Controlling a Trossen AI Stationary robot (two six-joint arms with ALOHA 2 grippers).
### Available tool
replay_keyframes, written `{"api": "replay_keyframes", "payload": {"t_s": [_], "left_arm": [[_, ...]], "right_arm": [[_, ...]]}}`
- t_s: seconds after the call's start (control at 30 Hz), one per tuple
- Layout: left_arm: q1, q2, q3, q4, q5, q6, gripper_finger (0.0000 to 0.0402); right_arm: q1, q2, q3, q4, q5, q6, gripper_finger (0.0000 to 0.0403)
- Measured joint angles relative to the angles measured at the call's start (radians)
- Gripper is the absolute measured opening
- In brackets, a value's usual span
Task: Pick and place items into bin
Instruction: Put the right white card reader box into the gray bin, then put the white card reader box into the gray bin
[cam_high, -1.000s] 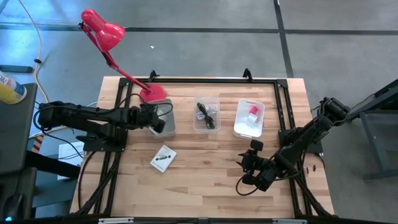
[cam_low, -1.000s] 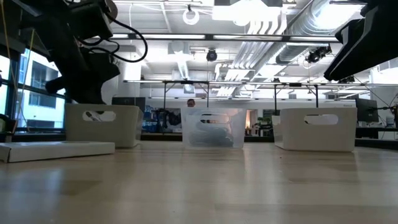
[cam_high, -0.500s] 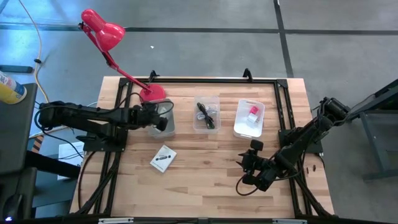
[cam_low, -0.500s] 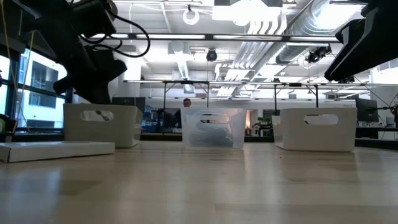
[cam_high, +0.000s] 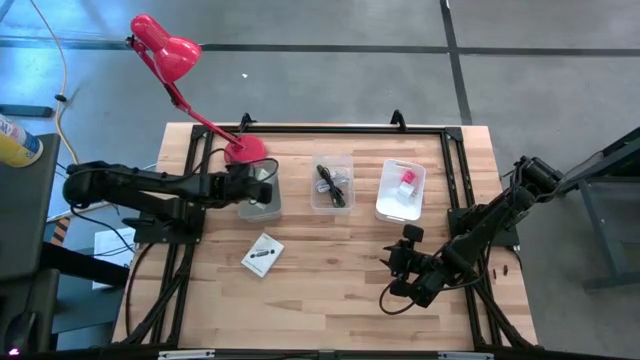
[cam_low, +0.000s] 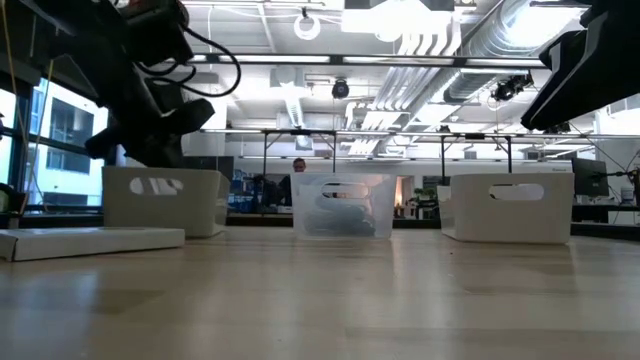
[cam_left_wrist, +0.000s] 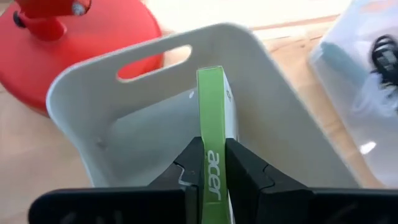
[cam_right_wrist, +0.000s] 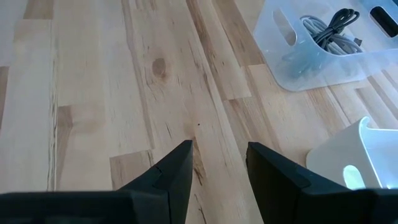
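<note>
The left pincer (cam_left_wrist: 211, 163) is squeezed tight on a thin green-edged card (cam_left_wrist: 211, 118). The card stands on its edge and points straight out from the fingers, over the open grey bin (cam_left_wrist: 130, 127) by the red lamp base (cam_left_wrist: 68, 43). The right pincer (cam_right_wrist: 217, 163) waits with fingers apart above the tabletop (cam_right_wrist: 93, 93).

Items on and around the bins

A green-edged card (cam_left_wrist: 211, 124) stands on edge over the grey bin (cam_left_wrist: 81, 106). A white card with dark print (cam_high: 262, 255) lies flat on the table; a black cable (cam_high: 331, 184) is coiled in the clear bin (cam_high: 318, 200); a pink cube (cam_high: 407, 178) sits in the white bin (cam_high: 385, 207).
</note>
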Motion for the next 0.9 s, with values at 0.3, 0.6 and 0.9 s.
{"api": "replay_keyframes", "payload": {"t_s": [0.3, 0.6, 0.9], "left_arm": [[0.000, 0.081, 0.004, 0.024, -0.014, -0.018, 0.0024], [0.000, 0.063, -0.001, -0.101, 0.054, 0.073, 0.0097], [0.000, 0.029, 0.000, -0.163, 0.111, 0.091, 0.0165]], "right_arm": [[0.000, 0.000, 0.000, 0.000, -0.002, 0.001, 0.0142], [0.000, 0.000, 0.000, 0.002, -0.005, 0.003, 0.0142], [0.000, 0.000, 0.000, 0.002, -0.005, 0.011, 0.0142]]}}
